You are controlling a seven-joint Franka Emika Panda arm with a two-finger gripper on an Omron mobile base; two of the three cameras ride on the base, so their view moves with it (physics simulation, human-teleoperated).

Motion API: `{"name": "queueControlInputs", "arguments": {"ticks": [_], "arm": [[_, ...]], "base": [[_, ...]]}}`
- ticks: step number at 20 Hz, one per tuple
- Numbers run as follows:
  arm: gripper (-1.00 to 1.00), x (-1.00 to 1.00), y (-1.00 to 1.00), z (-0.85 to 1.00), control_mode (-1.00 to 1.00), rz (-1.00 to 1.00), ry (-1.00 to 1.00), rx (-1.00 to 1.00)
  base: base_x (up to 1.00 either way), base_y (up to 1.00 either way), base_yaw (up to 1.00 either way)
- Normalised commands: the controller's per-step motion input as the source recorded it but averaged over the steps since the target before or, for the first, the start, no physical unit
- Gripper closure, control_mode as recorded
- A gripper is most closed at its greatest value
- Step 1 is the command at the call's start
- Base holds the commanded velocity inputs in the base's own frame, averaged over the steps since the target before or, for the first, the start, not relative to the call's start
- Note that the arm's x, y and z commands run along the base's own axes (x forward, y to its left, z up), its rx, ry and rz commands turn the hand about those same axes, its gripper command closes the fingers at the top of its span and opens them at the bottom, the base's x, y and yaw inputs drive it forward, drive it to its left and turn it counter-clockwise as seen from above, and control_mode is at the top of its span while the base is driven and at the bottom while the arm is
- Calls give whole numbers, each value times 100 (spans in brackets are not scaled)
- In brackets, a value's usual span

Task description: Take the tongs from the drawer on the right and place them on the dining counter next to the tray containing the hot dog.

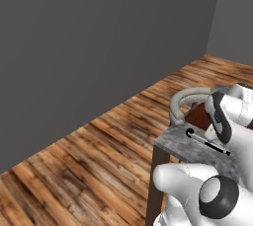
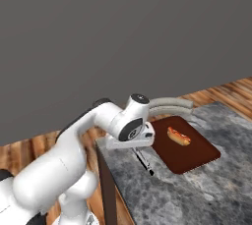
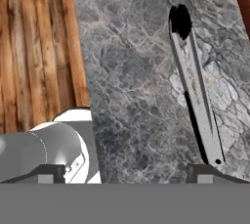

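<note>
We see our arm reaching low over the table point(image 2: 197, 194), gripper point(image 3: 127, 171) released (fingers spread); the tongs point(image 3: 195, 96) lie flat just beneath it, beside the tray point(image 2: 197, 157).

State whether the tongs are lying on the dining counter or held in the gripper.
Lying on the counter. The tongs rest flat on the dining counter beside the tray; the gripper is open, its fingertips apart.

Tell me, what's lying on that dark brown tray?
A hot dog sits on the tray, near its middle. The rest of it looks bare. The robot's arm covers the tray's far left corner, so anything there can't be seen.
</note>
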Motion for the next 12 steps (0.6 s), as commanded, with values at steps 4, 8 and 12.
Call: {"name": "queueControlInputs", "arguments": {"ticks": [4, 8, 12], "arm": [[-100, -64, 68, 70, -100, -29, 0, -3], [-100, -39, 71, 78, -100, -34, 0, -5], [-100, -40, 64, 73, -100, -26, -1, -5]], "base": [[0, 0, 0], [0, 0, 0], [0, 0, 0]]}}
